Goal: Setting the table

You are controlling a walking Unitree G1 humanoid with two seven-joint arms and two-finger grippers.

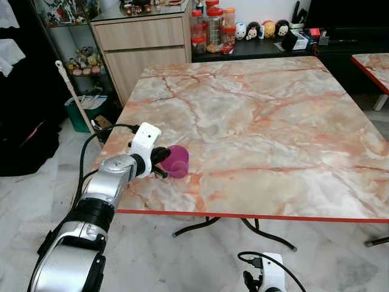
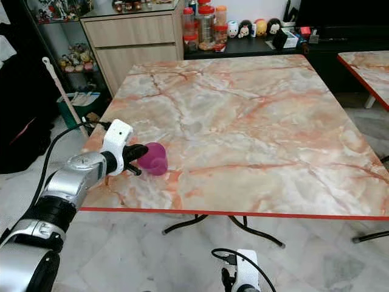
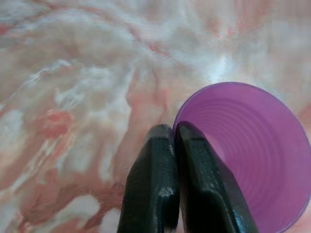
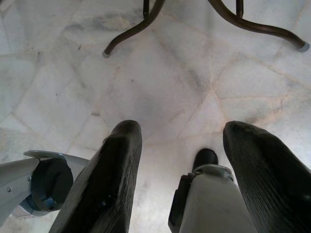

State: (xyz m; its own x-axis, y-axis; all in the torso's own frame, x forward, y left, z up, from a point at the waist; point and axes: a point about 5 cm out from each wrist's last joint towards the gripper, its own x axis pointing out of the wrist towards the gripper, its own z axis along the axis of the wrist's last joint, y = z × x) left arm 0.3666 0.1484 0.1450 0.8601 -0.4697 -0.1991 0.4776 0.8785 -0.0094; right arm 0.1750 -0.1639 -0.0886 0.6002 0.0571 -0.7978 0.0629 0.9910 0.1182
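Square pink-veined marble table (image 1: 255, 121), red-edged. Small purple ribbed plastic cup (image 1: 177, 161), on its side near my front-left corner, mouth toward my wrist, its base facing away. My left gripper (image 3: 174, 145) pinches its rim. My right gripper (image 4: 177, 145) hangs spread over the floor.

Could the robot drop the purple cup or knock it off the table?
It might. The left gripper pinches only the thin rim of the purple cup, one finger inside and one outside, so the cup could slip or twist loose. The cup also sits close to the marble table's near-left corner, near the red edge, so a nudge toward the robot might send it over onto the floor. The right gripper hangs open down by the floor, too far away to catch it.
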